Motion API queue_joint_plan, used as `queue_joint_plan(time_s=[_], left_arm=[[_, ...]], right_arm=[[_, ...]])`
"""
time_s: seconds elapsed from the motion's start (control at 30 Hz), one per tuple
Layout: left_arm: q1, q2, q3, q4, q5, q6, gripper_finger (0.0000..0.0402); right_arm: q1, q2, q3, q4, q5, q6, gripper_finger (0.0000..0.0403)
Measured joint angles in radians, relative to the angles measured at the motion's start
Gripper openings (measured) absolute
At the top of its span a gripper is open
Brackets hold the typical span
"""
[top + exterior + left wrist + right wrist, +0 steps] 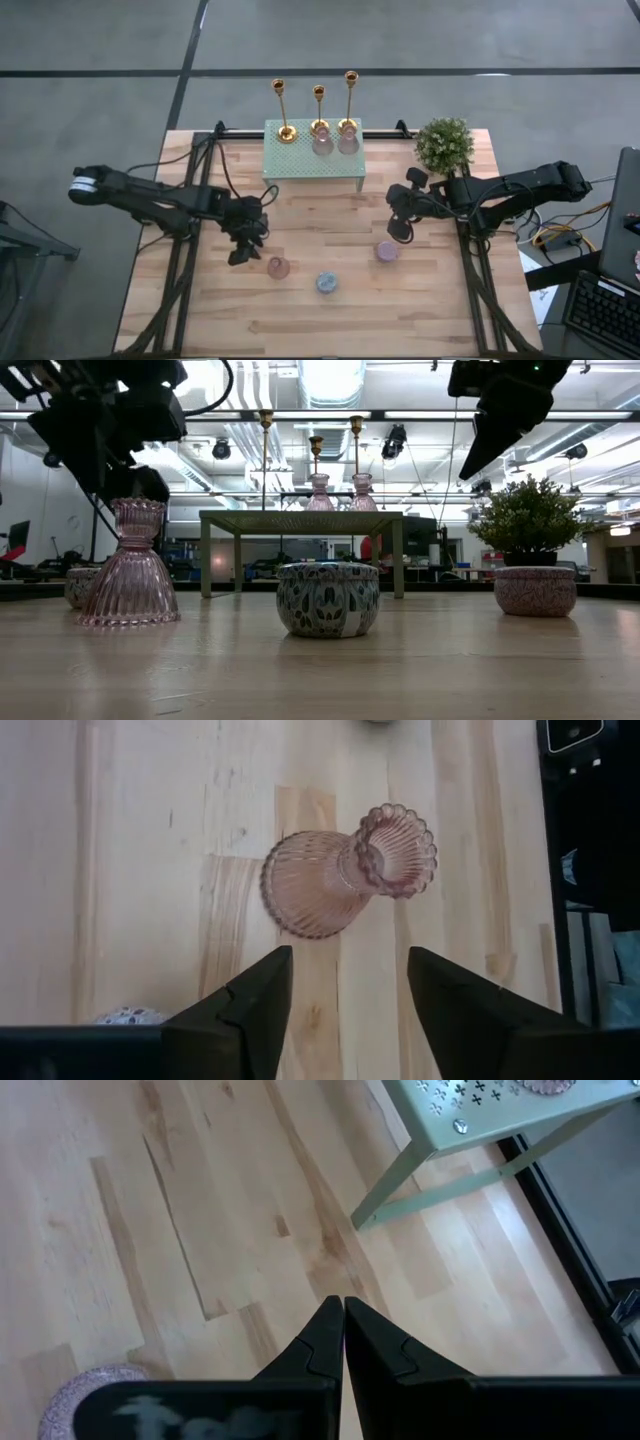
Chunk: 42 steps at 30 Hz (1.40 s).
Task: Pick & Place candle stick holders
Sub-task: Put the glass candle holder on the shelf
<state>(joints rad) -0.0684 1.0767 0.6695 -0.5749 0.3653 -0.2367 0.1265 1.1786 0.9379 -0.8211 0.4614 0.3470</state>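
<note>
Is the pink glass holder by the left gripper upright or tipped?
Upright. The pink holder stands on its flared base on the table, fluted mouth up. The left gripper is open above it, not touching.

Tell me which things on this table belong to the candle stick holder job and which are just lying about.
Job:
- three gold candlesticks on the green stand
- two pink glass holders at their bases
- pink glass holder on the table, below the open left gripper

Lying about:
- potted plant
- patterned tin
- speckled pink pot, near the shut right gripper
</note>
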Motion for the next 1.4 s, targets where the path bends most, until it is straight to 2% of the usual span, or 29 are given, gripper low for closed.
queue_joint_plan(time_s=[0.27,0.4,0.73,1.1,1.4], left_arm=[[-0.031,0.000,-0.061,0.100,0.000,0.042,0.0287],[-0.051,0.000,-0.087,0.125,-0.026,0.054,0.0307],[-0.097,0.000,-0.171,0.338,-0.125,0.090,0.0303],[-0.148,0.004,-0.187,0.404,-0.208,0.159,0.0303],[-0.152,0.107,-0.188,0.479,-0.192,0.162,0.0303]], right_arm=[[0.000,0.000,0.000,-0.037,0.000,-0.007,0.0009],[0.000,0.000,0.000,-0.042,0.000,-0.007,0.0009],[0.000,0.000,0.000,-0.042,0.000,-0.007,0.0009],[0.000,0.000,0.000,-0.041,0.000,-0.007,0.0009],[0.000,0.000,0.000,-0.040,0.000,-0.006,0.0009]])
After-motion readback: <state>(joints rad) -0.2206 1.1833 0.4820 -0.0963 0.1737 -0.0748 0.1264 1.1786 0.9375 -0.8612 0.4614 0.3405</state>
